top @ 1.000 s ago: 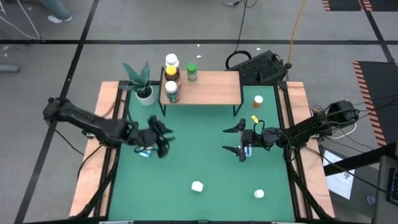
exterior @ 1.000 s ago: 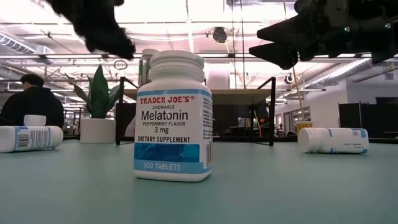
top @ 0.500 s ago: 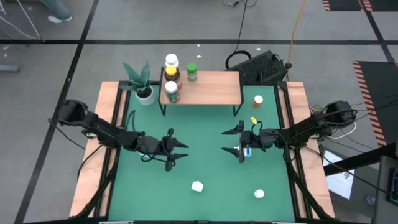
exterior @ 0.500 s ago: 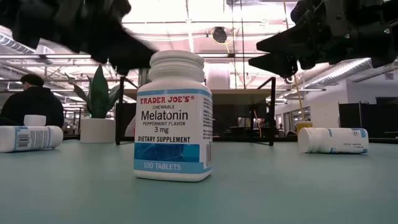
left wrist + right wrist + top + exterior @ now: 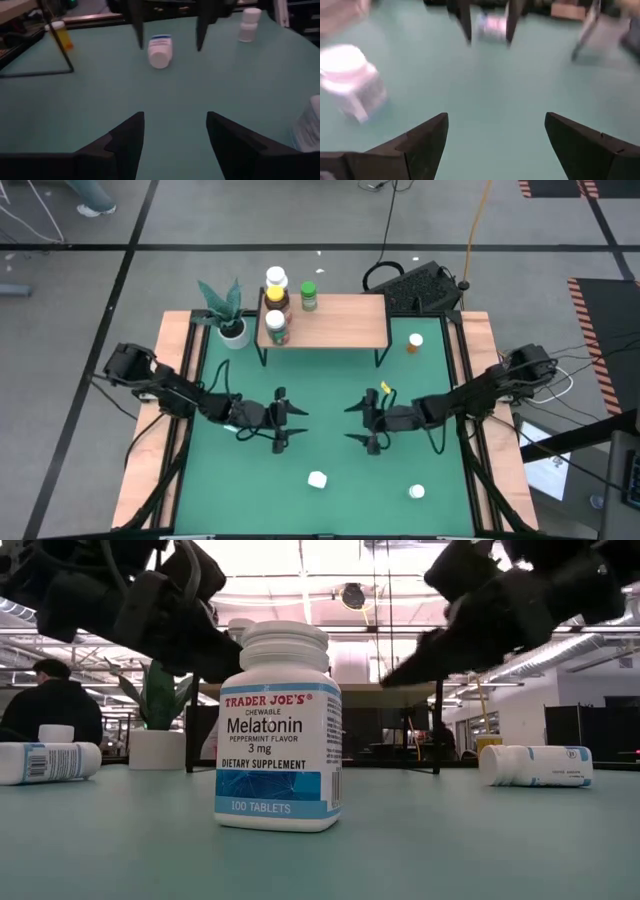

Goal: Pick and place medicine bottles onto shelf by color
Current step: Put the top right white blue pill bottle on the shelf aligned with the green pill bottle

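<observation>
Below open left claw [image 5: 285, 420], bottle [image 5: 317, 479] apart

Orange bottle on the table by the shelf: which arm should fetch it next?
Right. The orange bottle stands on that arm's side of the table, and the open right gripper is nearer it than the open left gripper.

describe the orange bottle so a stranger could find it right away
Start at the light-wood shelf at the table's far edge. Just off its right end, on the green tabletop, stands the small orange bottle with a white cap. It is alone there, away from the three bottles clustered on the shelf's left end.
</observation>
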Action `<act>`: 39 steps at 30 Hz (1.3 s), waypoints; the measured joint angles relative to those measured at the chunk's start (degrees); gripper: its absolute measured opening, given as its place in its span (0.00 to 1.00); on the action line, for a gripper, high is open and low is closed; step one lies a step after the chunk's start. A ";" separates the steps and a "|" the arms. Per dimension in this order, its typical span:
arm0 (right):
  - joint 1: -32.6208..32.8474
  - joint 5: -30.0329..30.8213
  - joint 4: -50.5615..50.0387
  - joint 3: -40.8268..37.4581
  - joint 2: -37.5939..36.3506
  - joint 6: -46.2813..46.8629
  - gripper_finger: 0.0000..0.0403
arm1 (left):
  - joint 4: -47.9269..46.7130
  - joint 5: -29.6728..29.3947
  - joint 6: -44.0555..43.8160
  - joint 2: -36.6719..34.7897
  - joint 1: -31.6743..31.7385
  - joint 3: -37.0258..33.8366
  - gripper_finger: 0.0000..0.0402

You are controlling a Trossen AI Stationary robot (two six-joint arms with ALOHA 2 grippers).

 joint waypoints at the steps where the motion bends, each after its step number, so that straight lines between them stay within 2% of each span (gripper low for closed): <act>1: 0.02 -0.76 -4.15 0.72 -1.05 2.71 0.81 | -0.12 -0.02 -0.18 0.01 0.22 -0.01 0.54; 5: 1.28 -9.30 -21.90 3.71 -7.06 10.97 0.81 | -1.51 0.00 -0.62 0.01 0.79 -0.04 0.52; 11: 2.32 -8.97 -44.31 4.09 -16.20 15.68 0.81 | -0.54 -0.02 -0.49 0.01 1.87 -0.04 0.51; 15: 2.29 -8.90 -55.27 4.07 -20.14 16.54 0.81 | 0.36 -0.02 -0.29 0.01 2.73 -0.04 0.51; 19: 1.65 -8.51 -58.40 2.62 -22.03 16.50 0.81 | 0.36 -0.02 -0.29 0.01 3.53 -0.04 0.50; 24: 0.03 -3.28 -63.17 2.26 -23.26 20.46 0.81 | 0.27 -0.02 -0.26 0.01 4.23 -0.04 0.51; 29: 0.19 -13.71 -63.52 2.24 -23.50 22.62 0.81 | 0.10 -0.04 -0.16 0.01 4.25 -0.04 0.50; 32: 0.42 -11.89 -59.96 0.43 -23.40 22.32 0.81 | 0.09 -0.04 1.42 0.01 4.25 -0.04 0.51; 39: -0.11 -12.12 -50.18 -7.50 -23.32 22.34 0.81 | 0.04 0.00 2.95 0.01 4.25 -0.04 0.50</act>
